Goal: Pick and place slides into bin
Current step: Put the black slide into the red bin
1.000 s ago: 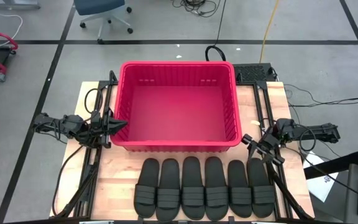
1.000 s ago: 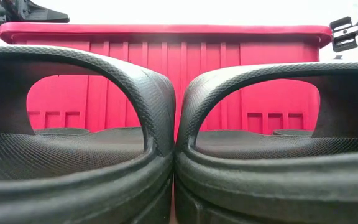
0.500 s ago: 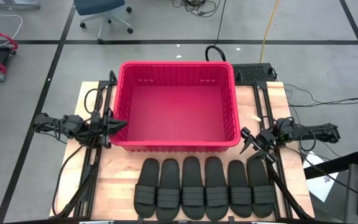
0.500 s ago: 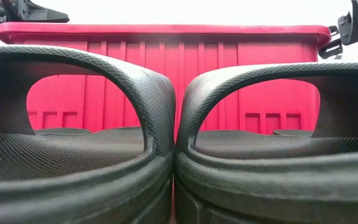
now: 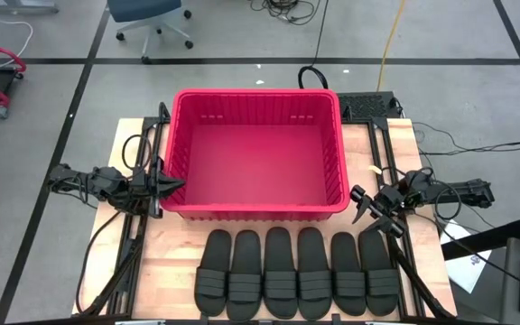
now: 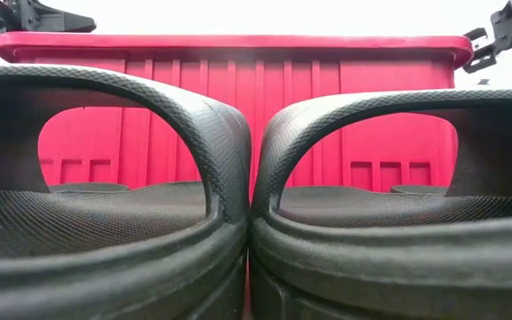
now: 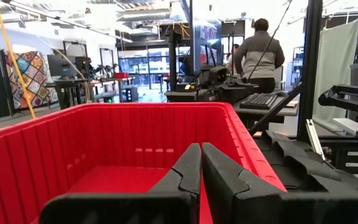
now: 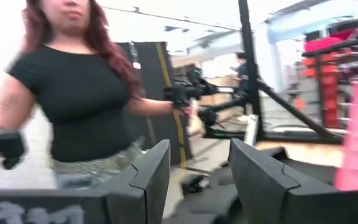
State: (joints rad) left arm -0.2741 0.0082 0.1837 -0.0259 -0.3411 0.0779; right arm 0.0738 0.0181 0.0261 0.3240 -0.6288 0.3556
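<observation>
- The fingers of the right gripper [image 5: 365, 207] stand wide apart and hold nothing; in the right wrist view the two fingers [image 8: 146, 171] have a clear gap with only the room between them.
- This gripper hangs above the table [image 5: 171, 257], just beside the right near corner of the bin [image 5: 256, 209] and just behind the heel of the rightmost slide [image 5: 377, 272]. I judge it is placed there to come down on that slide first, because it is the nearest one.
- The fingers of the left gripper [image 5: 171, 182] are closed together on nothing; the left wrist view shows the fingers [image 7: 186, 175] pressed side by side, pointing over the red rim.
- The left gripper sits at the left wall of the bin, and I think this arm only waits.
- The six slides [image 5: 296, 271] lie in one row on the near part of the table, side by side and touching, toes away from the bin. None is in the bin yet.
- The bin is open at the top, so a slide can be dropped in from above.
- A person [image 8: 73, 93] stands in the room beyond the table, away from the arms.
</observation>
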